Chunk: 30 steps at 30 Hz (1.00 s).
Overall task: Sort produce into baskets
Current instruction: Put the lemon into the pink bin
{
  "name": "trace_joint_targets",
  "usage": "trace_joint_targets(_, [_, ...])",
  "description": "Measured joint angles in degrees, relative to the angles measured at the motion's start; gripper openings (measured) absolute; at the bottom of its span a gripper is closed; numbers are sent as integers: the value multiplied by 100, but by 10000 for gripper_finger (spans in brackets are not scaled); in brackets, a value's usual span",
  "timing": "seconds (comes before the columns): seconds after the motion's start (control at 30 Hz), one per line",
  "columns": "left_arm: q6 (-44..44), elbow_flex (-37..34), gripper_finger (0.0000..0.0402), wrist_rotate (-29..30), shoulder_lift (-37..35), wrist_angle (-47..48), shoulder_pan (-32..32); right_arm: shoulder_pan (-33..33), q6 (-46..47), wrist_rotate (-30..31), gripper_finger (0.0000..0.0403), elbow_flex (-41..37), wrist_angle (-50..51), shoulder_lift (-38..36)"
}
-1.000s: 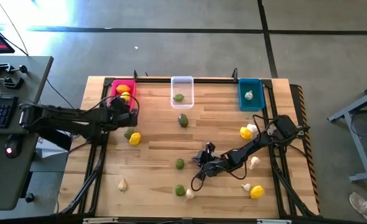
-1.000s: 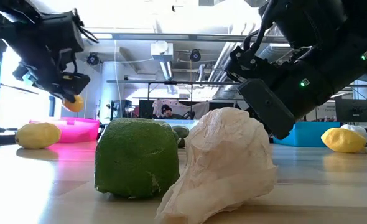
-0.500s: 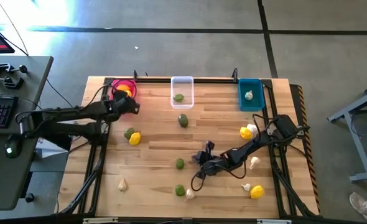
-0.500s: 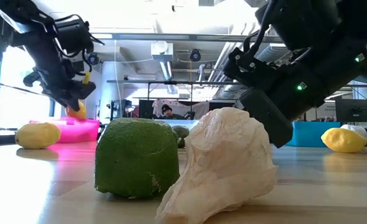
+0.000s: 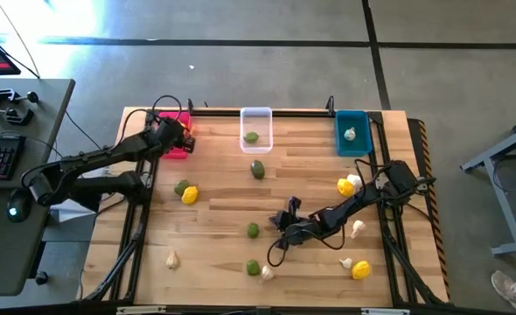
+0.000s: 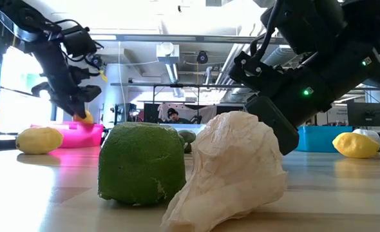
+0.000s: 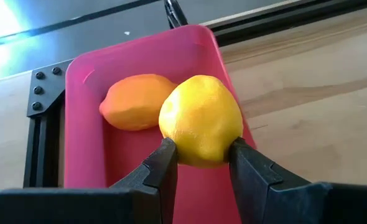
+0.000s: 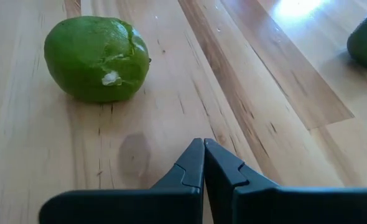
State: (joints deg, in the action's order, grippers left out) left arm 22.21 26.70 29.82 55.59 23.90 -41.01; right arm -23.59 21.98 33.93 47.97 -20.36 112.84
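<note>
Over the pink-red plastic bin (image 7: 84, 124) at the bench's far left corner, we see the left gripper (image 7: 199, 158) clamped on a round yellow citrus fruit (image 7: 201, 119). An orange citrus fruit (image 7: 137, 102) lies inside that bin, long axis crosswise. The right gripper (image 8: 203, 163) has its fingers together near a dull green lime (image 8: 96, 58) mid-bench.

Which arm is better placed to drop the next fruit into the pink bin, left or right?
Left. The left gripper already holds a yellow lemon directly over the pink bin, beside the orange fruit inside. The right gripper is shut and empty, low near a green lime mid-table.
</note>
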Motion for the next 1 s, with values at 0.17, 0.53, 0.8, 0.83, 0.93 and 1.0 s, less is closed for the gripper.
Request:
trace_joint_targets(0.17, [-249,-4,101,-297,0,-35,-233,0,0,-2,0,0,0,0])
trace_joint_targets(0.53, [-595,-165,101,-929,0,-375,-656,0,4,5,0,0,-52,1])
trace_joint_targets(0.8, [-645,-657,104,-1451,4,-1215,-931,0,46,9,0,0,-55,2])
trace_joint_targets(0.83, [-655,-664,107,-1446,4,-1217,-929,0,47,9,0,0,-55,2])
trace_joint_targets(0.93, [-809,-664,120,-1430,4,-1211,-929,0,48,9,0,0,-56,2])
trace_joint_targets(1.0, [-970,-664,131,-1425,2,-1211,-929,0,48,9,0,0,-77,2])
